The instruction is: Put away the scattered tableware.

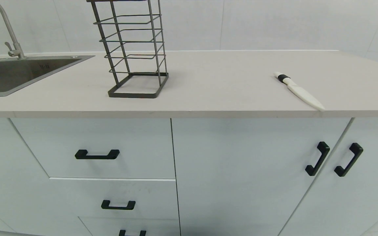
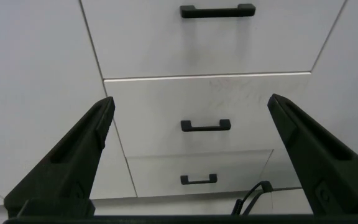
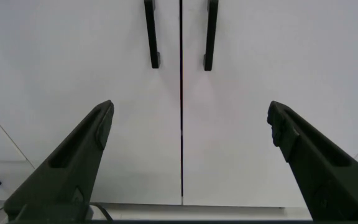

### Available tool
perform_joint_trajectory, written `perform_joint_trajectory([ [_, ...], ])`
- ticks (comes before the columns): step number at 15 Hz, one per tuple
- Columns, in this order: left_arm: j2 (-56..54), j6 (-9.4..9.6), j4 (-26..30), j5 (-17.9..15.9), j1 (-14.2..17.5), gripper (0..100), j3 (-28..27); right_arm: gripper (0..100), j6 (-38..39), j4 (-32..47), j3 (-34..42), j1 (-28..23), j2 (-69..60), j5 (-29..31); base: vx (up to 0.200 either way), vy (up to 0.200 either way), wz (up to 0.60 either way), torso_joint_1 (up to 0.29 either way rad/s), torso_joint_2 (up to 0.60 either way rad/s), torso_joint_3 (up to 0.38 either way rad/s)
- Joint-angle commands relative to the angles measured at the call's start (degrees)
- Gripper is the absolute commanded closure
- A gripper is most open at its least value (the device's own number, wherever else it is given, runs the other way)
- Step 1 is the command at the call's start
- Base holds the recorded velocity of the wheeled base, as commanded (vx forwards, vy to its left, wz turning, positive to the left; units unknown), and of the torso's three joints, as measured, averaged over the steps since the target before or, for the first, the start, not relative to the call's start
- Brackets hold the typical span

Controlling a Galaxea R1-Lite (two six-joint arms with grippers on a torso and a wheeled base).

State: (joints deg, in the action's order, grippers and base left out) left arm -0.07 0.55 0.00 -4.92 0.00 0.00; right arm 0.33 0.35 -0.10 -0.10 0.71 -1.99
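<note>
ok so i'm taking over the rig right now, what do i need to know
Left tool: open, empty, low in front of the drawers.
Right tool: open, empty, facing the double cabinet doors.
White knife: flat on the counter, near its front edge on the right, well apart from the wire rack.
Done: nothing yet.
Left: pick up the knife and stow it, probably in the rack.

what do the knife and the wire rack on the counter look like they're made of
Knife: white, matte blade and handle with a black band between them and no metallic shine. It is probably ceramic or plastic; the look leaves that open.
Wire rack: thin dark rods on a flat rectangular base frame, likely metal with a matte dark coating.
</note>
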Motion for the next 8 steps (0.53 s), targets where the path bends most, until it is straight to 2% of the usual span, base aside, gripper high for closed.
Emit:
perform_joint_trajectory([
  [1, 0.07, -0.02, 0.00, 0.00, 0.00, 0, 0.00, 0, 0.02, 0.00, 0.01, 0.01, 0.08, -0.03, 0.000, -0.200, 0.00, 0.002, 0.00, 0.002],
  [2, 0.07, 0.07, 0.00, 0.09, 0.00, 0, 0.00, 0, 0.02, 0.00, 0.01, 0.01, 0.08, -0.03, 0.000, -0.200, 0.00, 0.002, 0.01, 0.007],
  [5, 0.07, -0.02, 0.00, 0.27, 0.00, 0, 0.00, 0, 0.02, 0.00, 0.01, 0.01, 0.08, -0.03, 0.200, -0.200, 0.00, 0.004, 0.00, 0.002],
  [8, 0.07, -0.02, 0.00, 0.27, 0.00, 0, 0.00, 0, -0.07, 0.00, 0.01, 0.01, 0.08, -0.03, 0.000, 0.000, 0.00, 0.000, 0.00, 0.000],
])
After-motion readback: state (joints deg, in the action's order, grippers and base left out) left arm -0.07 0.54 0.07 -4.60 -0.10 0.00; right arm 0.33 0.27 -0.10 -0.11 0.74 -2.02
